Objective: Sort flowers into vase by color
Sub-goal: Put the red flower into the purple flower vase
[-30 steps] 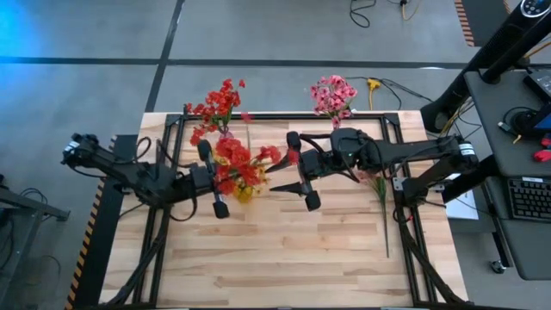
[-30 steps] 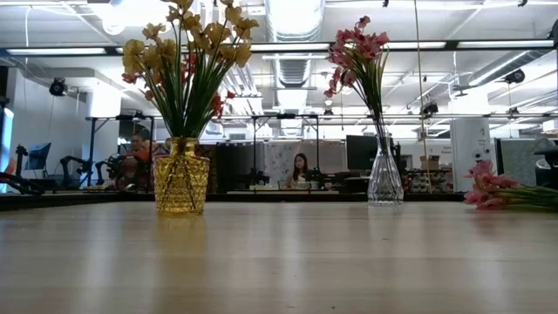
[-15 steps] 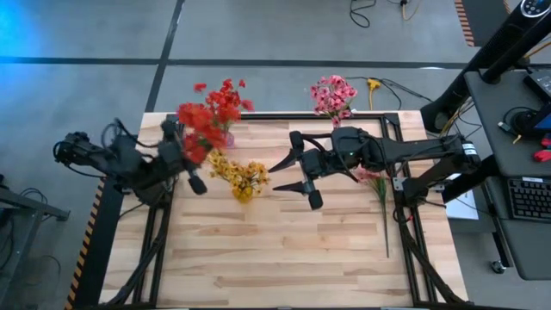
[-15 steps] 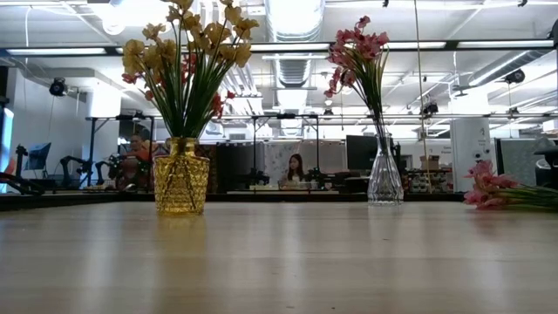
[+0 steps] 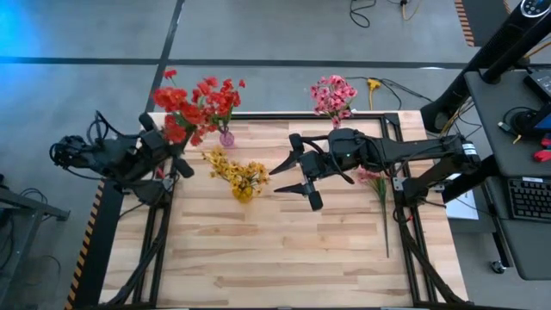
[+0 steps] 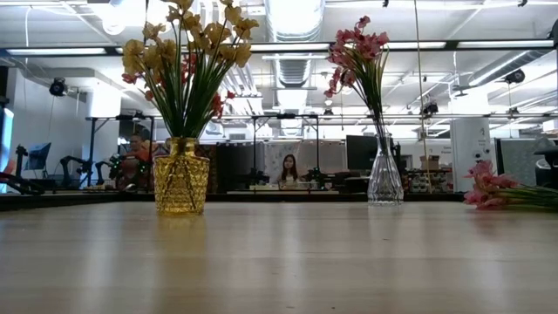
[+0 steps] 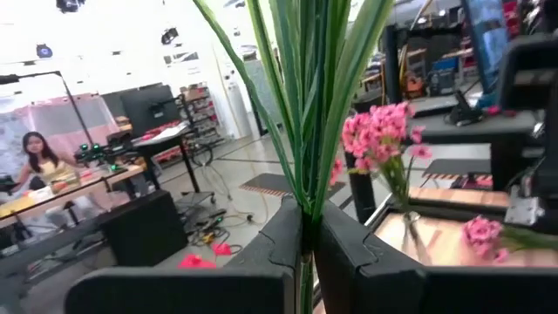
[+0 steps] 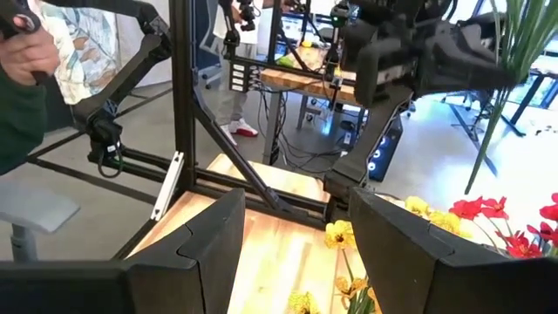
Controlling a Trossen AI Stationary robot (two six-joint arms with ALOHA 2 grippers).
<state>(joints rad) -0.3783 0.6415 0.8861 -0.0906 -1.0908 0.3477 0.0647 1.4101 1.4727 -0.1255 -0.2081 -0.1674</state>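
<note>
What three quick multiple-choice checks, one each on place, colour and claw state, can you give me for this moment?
1. Where does the loose pink sprig lie?
A. On the table by the right arm
B. In the amber vase
C. On the floor

2. What colour are the flowers in the amber vase?
A. Pink
B. Yellow
C. Red

3. How is the left claw?
A. Open and empty
B. Shut on green stems
C. Out of view

Answers: 1 A, the high view shows it flat on the wood under the right arm. 2 B, the low view shows yellow blossoms above that vase. 3 B, the left wrist view shows its fingers clamped on the red flowers' stems.
</note>
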